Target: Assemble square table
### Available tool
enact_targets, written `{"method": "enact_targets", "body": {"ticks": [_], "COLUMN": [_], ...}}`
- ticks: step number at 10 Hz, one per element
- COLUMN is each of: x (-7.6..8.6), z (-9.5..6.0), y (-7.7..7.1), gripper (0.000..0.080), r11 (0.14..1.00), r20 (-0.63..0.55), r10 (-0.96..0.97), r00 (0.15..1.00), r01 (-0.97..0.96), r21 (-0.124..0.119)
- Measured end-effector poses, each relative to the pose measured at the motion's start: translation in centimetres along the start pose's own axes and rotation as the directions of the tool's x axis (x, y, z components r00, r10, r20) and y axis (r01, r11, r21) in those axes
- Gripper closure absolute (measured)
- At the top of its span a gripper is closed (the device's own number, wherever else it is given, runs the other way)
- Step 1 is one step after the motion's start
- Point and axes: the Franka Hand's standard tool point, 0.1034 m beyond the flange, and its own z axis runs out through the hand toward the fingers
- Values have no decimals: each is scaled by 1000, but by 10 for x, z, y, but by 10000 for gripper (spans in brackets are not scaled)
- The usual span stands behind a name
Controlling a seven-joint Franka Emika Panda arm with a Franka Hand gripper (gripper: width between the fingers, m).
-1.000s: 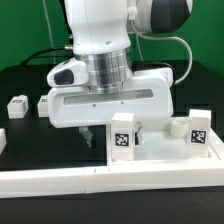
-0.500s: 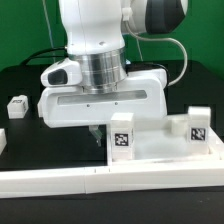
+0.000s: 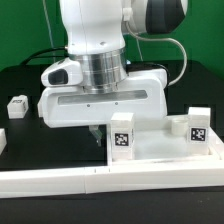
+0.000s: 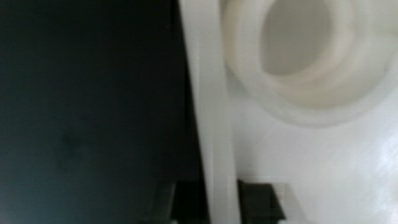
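Note:
The white square table top lies on the exterior view's right, with a black-and-white tag on its near edge. My gripper hangs low at the top's left edge. In the wrist view the dark fingers stand on either side of the top's thin white edge, and the gripper is shut on it. A round corner socket shows just beyond. A tagged leg post stands at the far right. Another small leg post lies at the left.
The long white L-shaped rail runs across the front, close to the top's near edge. A small white part shows at the left border. The black table surface spreads to the left of my gripper.
The arm has shifted toward the exterior view's left since one second ago. The arm has stayed still and the gripper has shut in the last half second.

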Motion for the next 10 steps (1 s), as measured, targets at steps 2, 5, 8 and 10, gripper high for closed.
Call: {"method": "enact_targets", "body": {"ticks": [2,5,8,10], "x": [0,1,6,6], "z": [0,-4,-6,-6], "y": [0,7,17,22], "gripper": [726,726,730,734], "r11": [1000,988,932,884], "r20": [0,12,16,21], "r10": [0,-153,-363,-466], "r00": [1000,988,932,884], "r01": [0,153,363,467], "r21": [0,-5,-17,-19]}}
